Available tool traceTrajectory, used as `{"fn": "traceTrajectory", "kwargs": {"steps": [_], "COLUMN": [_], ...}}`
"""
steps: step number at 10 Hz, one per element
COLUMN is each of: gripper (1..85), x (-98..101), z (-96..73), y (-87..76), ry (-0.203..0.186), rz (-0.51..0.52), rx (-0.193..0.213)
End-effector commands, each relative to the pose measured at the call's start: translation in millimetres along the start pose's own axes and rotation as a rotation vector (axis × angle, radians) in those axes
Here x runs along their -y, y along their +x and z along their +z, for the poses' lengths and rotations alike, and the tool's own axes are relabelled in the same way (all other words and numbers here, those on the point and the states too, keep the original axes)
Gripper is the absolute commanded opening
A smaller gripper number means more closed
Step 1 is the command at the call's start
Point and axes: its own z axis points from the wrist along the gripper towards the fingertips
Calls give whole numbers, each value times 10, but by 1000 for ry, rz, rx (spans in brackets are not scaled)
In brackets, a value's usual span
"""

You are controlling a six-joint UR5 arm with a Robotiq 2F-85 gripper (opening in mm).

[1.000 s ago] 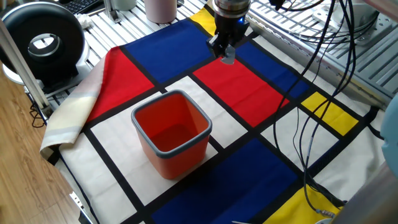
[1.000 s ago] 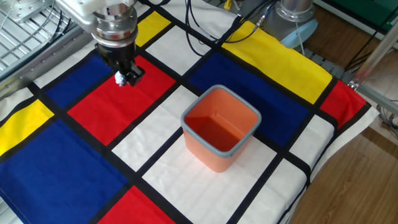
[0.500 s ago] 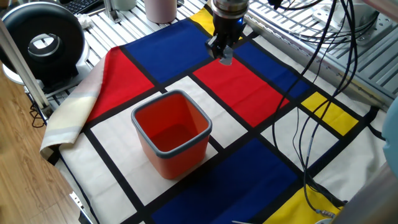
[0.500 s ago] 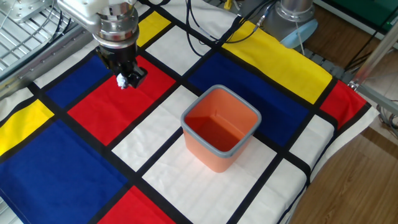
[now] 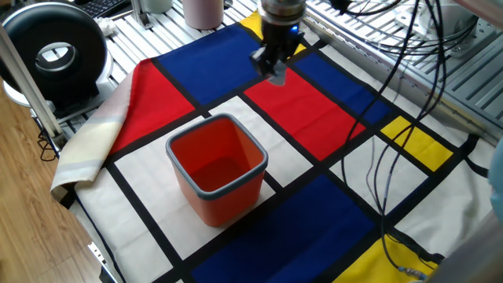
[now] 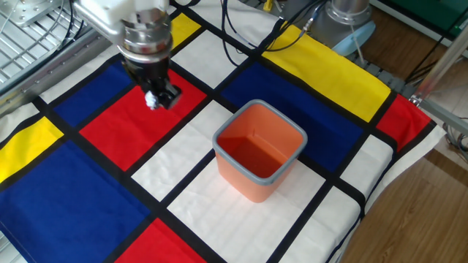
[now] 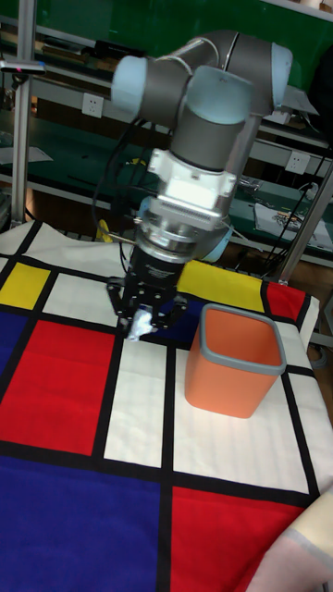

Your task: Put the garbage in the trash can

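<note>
Garbage [image 6: 151, 100] pinched in narrow fingers of gripper [image 6: 159, 97], held above the cloth, well apart from trash can [image 6: 259, 150].

Risk judged: small wad could be dropped short if grip slips or release comes early. Nothing is seen between fingers and can; cables [image 5: 409, 71] hang behind, pink cup [image 5: 203, 11] beyond.

Arm raised, claw [image 7: 141, 321] pointing down, pinched on garbage [image 7: 141, 325]

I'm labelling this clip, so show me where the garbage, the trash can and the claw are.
garbage [image 6: 151, 101]: the other fixed view, on the pale wad between the claw's fingertips.
trash can [image 5: 211, 207]: one fixed view, on its orange outer wall.
claw [image 7: 141, 320]: tall fixed view, midway between its fingertips, shut on the garbage.
</note>
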Motion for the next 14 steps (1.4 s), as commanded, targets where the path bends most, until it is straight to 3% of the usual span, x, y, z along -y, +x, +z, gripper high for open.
{"fn": "traceTrajectory", "kwargs": {"steps": [1,4,5,7,9,12,13,14], "gripper": [10,10,10,10,10,10,10,10], "x": [-490,-859,-810,-771,-879,-1136,-1185,-1158], "z": [-151,-58,-32,-31,-32,-50,-57,-54], "y": [33,142,126,159,234,147,110,101], "ry": [6,2,25,18,-24,-122,-140,-129], "rz": [67,116,103,46,-43,-119,-137,-147], "rx": [0,29,31,2,-27,13,30,33]}}
